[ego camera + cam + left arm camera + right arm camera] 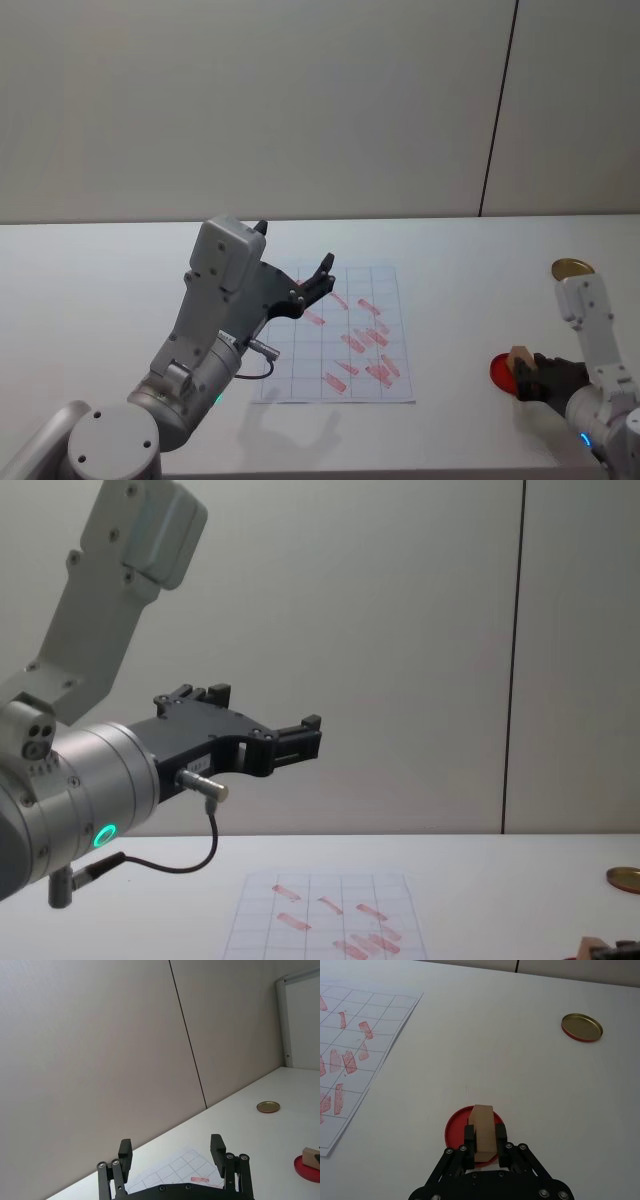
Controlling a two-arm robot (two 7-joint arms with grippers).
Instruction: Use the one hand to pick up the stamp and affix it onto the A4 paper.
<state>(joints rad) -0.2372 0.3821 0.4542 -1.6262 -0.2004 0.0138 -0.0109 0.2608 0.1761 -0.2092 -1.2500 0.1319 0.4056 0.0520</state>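
Looking at the head view, we find the right end effector (533, 378) at the lower right of the frame. Its two black fingers (469, 1134) are closed on the stamp (482, 1121), one on each long side of the light wooden block. The stamp sits over the red pad (455, 1129); we cannot tell whether its face touches the pad or hangs just above it. In the right wrist view the block's long axis runs straight out from the end effector, in line with the fingers.

What matters for the coming move is where the A4 paper (385, 285) lies from that grip. In the head view it is at the lower centre of the frame, to the left of the stamp and well apart from it, with bare surface (460, 330) between. We judge that the next move is a carry leftward across the frame, then a press down onto a grid cell. The cells toward the sheet's lower right already carry several red marks (378, 372), while the upper right ones look freer.

The left end effector (171, 1149) hovers above the sheet's left part, fingers spread and holding nothing. It is nearer the paper, but the right one has the stamp. The gold lid (572, 268) lies at the right edge of the frame, above the pad and off that path.
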